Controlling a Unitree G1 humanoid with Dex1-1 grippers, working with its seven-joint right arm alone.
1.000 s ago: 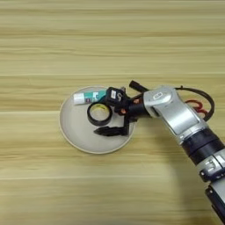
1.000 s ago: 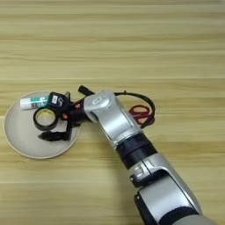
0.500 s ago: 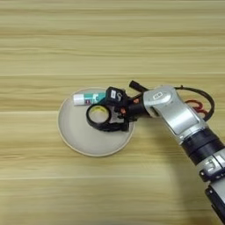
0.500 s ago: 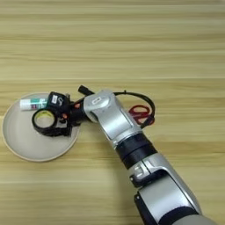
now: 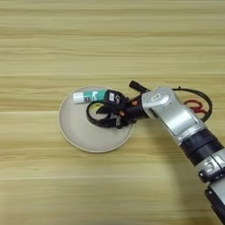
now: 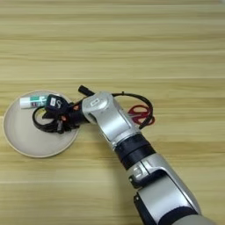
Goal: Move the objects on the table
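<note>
Left of the frame's centre, a round beige plate (image 5: 77, 136) lies on the wooden table (image 5: 110, 39). The right gripper (image 5: 103, 115) reaches over the plate from the right, at the end of the silver forearm (image 5: 173, 115), which runs down to the lower right corner. Its black fingers are over the black tape ring (image 5: 94, 117), which lies in the right part of the plate. The dark parts overlap there, so I cannot tell if the fingers hold the ring or only stand above it. The white glue stick (image 5: 89, 96) with a green label lies at the plate's upper edge, just above the ring and touching the gripper's body. A slim black marker pen (image 5: 137, 85) shows just outside the plate, above the forearm. Red scissors (image 6: 141, 113) lie on the table behind the arm, right of centre.
</note>
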